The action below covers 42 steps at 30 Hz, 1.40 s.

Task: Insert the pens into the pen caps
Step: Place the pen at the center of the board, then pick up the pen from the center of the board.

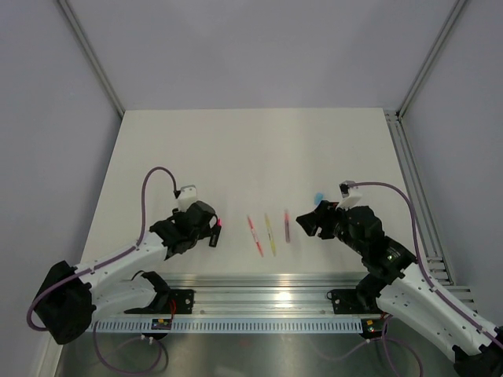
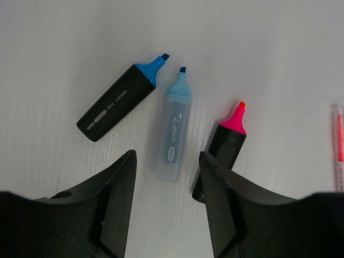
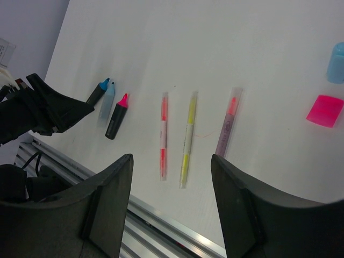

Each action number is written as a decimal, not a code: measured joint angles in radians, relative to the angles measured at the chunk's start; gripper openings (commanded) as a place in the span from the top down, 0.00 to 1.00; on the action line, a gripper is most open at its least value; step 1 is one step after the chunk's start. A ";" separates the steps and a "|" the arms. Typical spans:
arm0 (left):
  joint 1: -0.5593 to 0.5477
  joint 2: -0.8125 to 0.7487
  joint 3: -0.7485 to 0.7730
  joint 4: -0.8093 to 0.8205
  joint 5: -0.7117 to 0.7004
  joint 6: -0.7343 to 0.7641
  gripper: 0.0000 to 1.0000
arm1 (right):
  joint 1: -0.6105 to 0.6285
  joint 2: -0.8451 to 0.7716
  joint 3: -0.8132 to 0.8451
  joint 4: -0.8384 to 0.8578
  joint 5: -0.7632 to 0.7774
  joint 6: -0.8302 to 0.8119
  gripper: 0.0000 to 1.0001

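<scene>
Three short marker pens lie side by side under my left gripper: a black one with a blue tip, a pale-blue one and a black one with a pink tip. Its jaws stand apart, wider than the pale-blue marker's near end, and grip nothing. Three thin pens lie in the middle: red, yellow, purplish. A pink cap and a light-blue cap sit to their right. My right gripper hovers open and empty to the right of the thin pens.
An aluminium rail runs along the table's near edge, just behind both grippers. From above, the left gripper and right gripper flank the thin pens, with the light-blue cap beside the right one. Grey walls enclose the table.
</scene>
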 measured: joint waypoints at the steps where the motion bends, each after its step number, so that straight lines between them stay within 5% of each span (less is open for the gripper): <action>1: 0.002 0.013 0.000 0.009 0.002 0.006 0.48 | 0.000 -0.001 -0.003 0.000 0.000 0.000 0.34; 29: 0.072 0.214 -0.034 0.225 0.109 0.067 0.57 | 0.000 0.036 -0.026 0.026 -0.050 0.016 0.36; 36: 0.072 0.227 -0.042 0.234 0.112 0.043 0.69 | 0.000 0.035 -0.026 0.030 -0.053 0.021 0.36; 42: 0.072 0.233 -0.041 0.244 0.104 0.026 1.00 | 0.000 0.021 -0.025 0.030 -0.053 0.023 0.36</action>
